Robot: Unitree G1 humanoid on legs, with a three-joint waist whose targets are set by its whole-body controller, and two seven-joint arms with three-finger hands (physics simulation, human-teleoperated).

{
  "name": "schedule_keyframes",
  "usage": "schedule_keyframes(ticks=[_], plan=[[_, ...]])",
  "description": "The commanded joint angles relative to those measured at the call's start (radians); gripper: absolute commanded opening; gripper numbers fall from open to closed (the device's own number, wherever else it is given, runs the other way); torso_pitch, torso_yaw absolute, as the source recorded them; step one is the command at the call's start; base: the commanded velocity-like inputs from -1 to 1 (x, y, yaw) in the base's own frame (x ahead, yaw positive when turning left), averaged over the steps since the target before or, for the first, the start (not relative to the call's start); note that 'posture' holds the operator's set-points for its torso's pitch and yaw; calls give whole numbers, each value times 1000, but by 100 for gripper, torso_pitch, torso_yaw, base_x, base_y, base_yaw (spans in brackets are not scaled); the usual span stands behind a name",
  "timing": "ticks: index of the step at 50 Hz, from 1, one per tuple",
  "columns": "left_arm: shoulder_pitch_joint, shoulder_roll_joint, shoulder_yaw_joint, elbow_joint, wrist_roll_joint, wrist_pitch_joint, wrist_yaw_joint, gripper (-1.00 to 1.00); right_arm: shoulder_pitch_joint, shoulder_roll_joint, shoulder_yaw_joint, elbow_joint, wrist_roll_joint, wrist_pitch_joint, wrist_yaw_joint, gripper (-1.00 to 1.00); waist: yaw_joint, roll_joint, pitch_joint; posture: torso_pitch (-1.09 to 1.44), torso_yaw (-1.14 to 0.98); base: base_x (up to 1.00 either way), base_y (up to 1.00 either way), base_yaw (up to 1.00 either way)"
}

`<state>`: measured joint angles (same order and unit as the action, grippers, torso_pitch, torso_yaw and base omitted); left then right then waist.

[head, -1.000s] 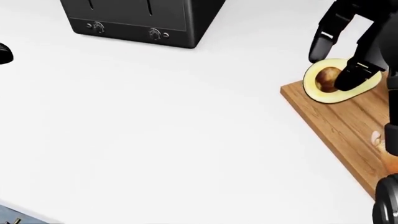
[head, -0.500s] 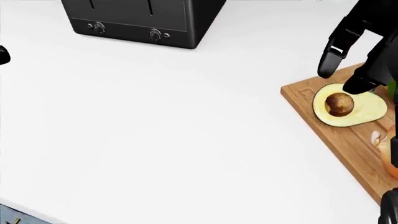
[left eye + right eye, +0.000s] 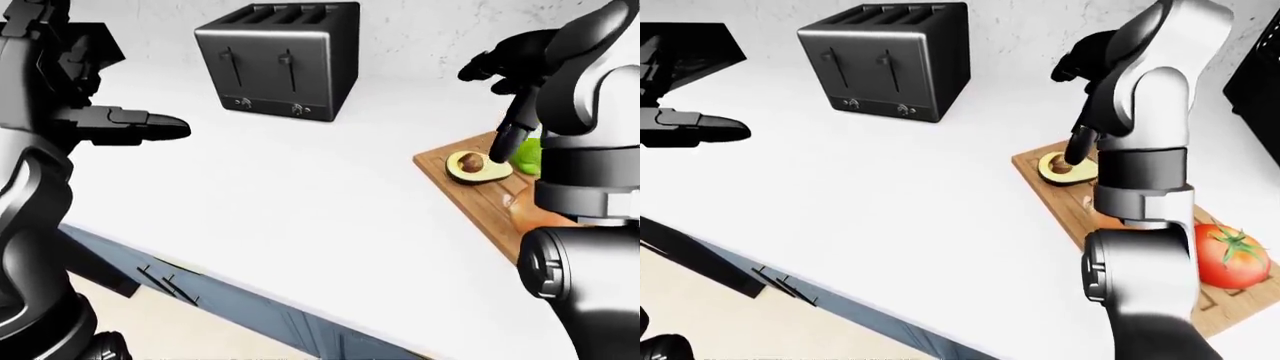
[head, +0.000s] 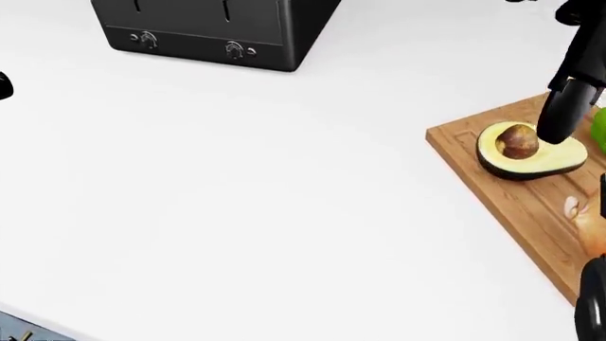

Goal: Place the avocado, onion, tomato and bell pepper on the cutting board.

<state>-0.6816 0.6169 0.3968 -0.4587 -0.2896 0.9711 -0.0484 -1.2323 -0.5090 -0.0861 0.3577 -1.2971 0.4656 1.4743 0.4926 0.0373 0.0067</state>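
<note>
A halved avocado (image 4: 526, 152) lies pit-up at the wooden cutting board's (image 4: 511, 202) upper end. A red tomato (image 3: 1228, 257) sits on the board's opposite end. A green bell pepper (image 3: 528, 154) shows just beside the avocado.

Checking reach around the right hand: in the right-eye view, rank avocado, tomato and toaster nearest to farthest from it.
From the right hand:
1. avocado, just below the fingertips, at the cutting board's upper end.
2. tomato, lower right, at the board's other end.
3. toaster, far left on the counter.
</note>
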Motion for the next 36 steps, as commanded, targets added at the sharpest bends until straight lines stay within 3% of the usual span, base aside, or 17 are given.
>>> schedule_keyframes(ticks=[1,10,12,19,24,30,36], plan=[[-31,17,15,-19,-3,-29,6,100,-64,-9,-2,-42,-10,-11,6,100,1,-4,-28,0,40,0,0,0],[-39,37,4,-8,-11,-45,-13,100,-134,9,-4,-208,-68,34,127,100,-5,-1,-18,0,37,0,0,0],[-42,35,7,-4,-13,-43,-12,100,-141,-9,17,-237,-54,65,139,100,-7,-2,-17,0,36,0,0,0],[-44,36,1,-2,-9,-47,-19,100,-222,-167,190,-291,103,246,140,100,-23,-8,-12,0,33,0,0,0],[-49,38,1,2,-9,-47,-21,100,-263,-274,263,-337,182,343,140,100,-36,-9,-5,0,30,0,0,0],[-51,37,-1,-1,-6,-44,-22,100,-197,-425,292,-462,275,471,140,100,-50,-16,2,0,27,0,0,0],[-55,36,5,-3,-12,-36,-21,100,-103,-559,214,-588,319,642,140,100,-63,-24,6,0,24,0,0,0]])
